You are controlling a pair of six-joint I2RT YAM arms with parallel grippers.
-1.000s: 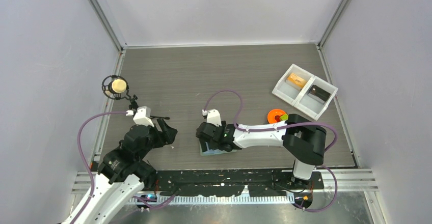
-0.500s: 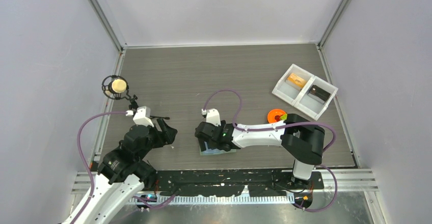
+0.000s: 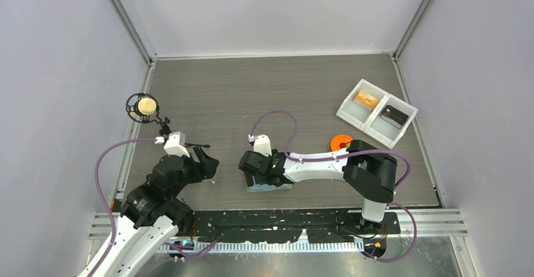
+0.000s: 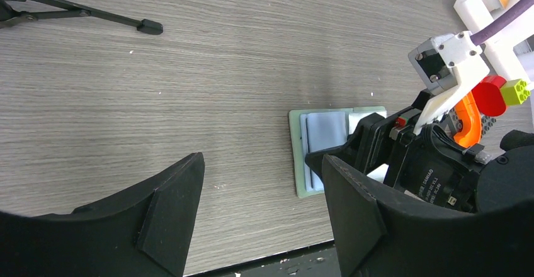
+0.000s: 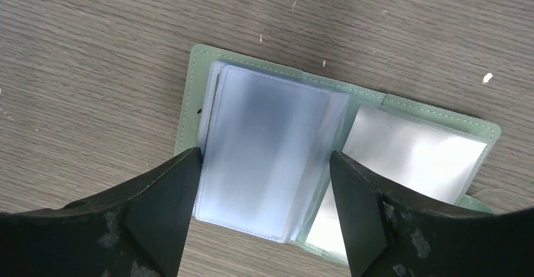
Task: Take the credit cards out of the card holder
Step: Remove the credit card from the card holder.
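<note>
- Since a second ago the right tool (image 3: 247,171) has slid a little to the left over the card holder (image 3: 281,187), and its elbow now hides part of the orange plate (image 3: 340,141); the left arm has not moved.
- Top view: the card holder lies flat on the desk (image 3: 252,88) near the front edge, mostly under the right tool. The left tool (image 3: 208,163) hangs well apart from it, to its left. A white two-compartment tray (image 3: 346,109) sits at the far right, and a pale ball on a small tripod (image 3: 147,106) at the far left.
- Left wrist view: the left tool's fingers (image 4: 170,220) stand wide apart with bare desk between them, holding nothing. Beyond them the card holder shows its sage-green edge and pale blue pocket.
- Right wrist view: the card holder (image 5: 415,145) lies open, clear pocket sleeves stacked on its left half. The right tool's fingers (image 5: 170,195) are spread wide, one at each side of that stack, with no grip to be seen; whether they touch it I cannot tell.
</note>
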